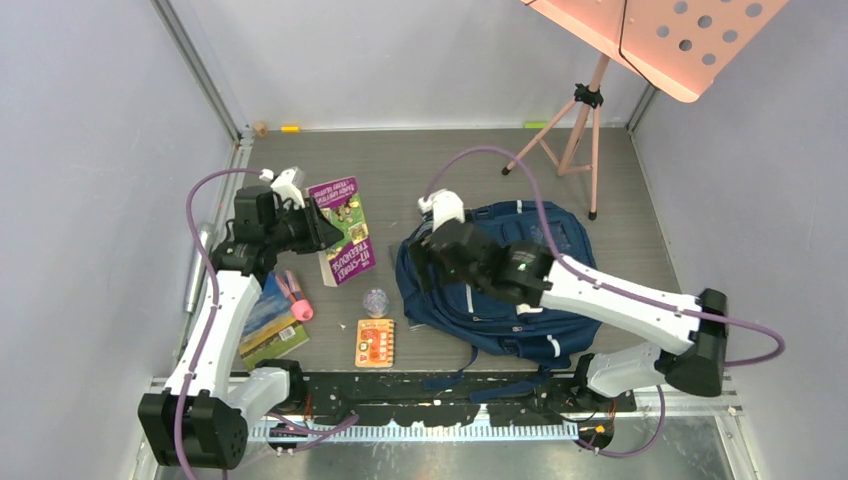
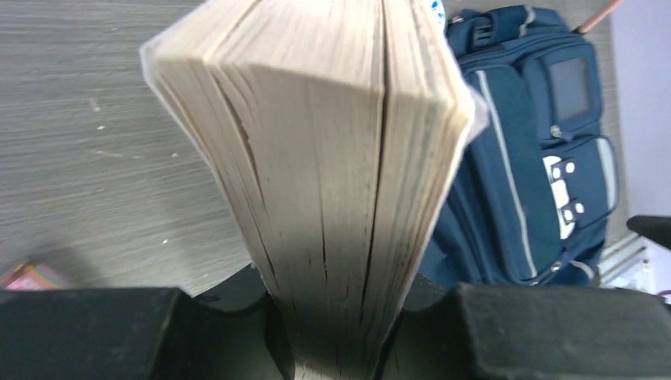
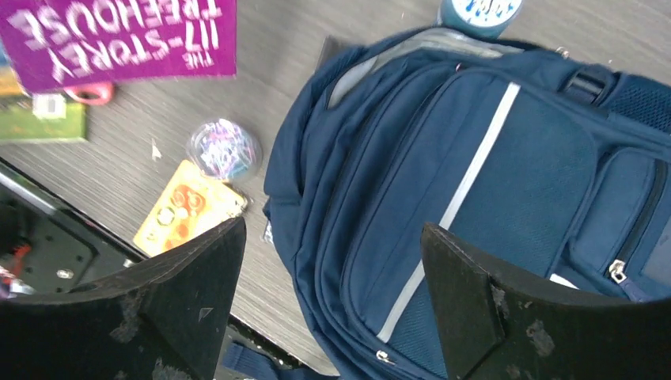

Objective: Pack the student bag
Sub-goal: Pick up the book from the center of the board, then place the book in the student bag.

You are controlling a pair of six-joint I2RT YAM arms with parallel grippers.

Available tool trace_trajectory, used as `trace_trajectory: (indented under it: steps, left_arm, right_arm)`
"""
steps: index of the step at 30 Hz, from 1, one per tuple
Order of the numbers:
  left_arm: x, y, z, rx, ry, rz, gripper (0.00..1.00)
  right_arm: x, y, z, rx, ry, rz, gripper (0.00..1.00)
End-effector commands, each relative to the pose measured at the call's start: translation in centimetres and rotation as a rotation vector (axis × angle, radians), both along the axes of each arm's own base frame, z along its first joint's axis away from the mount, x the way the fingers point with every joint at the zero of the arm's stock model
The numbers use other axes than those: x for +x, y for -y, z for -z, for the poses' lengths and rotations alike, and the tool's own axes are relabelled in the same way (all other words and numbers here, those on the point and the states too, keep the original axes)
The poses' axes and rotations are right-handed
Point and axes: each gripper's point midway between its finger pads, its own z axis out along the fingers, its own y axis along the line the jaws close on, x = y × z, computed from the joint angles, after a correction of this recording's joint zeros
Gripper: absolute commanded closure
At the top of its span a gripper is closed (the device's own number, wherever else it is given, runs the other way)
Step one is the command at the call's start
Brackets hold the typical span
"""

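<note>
Clamping left gripper: is pinching the thick purple book by its pages, left of the bag.
Over the bag: the right gripper is hovering, spread wide, holding nothing.
Bag's place: the student bag is lying flat, centre-right on the table.
Between book and bag: 1 clear tub and 1 orange card are lying near the bag's left edge.
Far edge: 1 pink stand is standing behind the bag.

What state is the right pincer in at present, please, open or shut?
Open: the right pincer hangs above the student bag, fingers wide apart, nothing gripped between them.
</note>
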Motion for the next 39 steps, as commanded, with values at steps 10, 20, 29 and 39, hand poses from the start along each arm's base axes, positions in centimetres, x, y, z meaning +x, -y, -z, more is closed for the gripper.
trace_trajectory:
  steps: [10,20,29,39]
  left_arm:
    - [0.0,-3.2,-1.2,0.164,0.115,-0.082,1.00]
    - [-0.1,-3.1,-1.0,0.160,0.105,-0.077,1.00]
    - [-0.2,-2.9,-1.0,0.156,0.110,-0.067,1.00]
    - [-0.4,-1.1,-1.2,0.089,0.126,0.025,1.00]
  right_arm:
    - [-3.3,-2.0,9.2,-0.384,-0.038,-0.003,0.13]
    - [-1.7,0.7,11.2,-0.628,0.035,0.129,0.13]
    - [-1.7,0.8,12.0,-0.618,0.031,0.146,0.39]
    - [-0.8,1.1,9.3,-0.493,0.072,0.231,0.99]
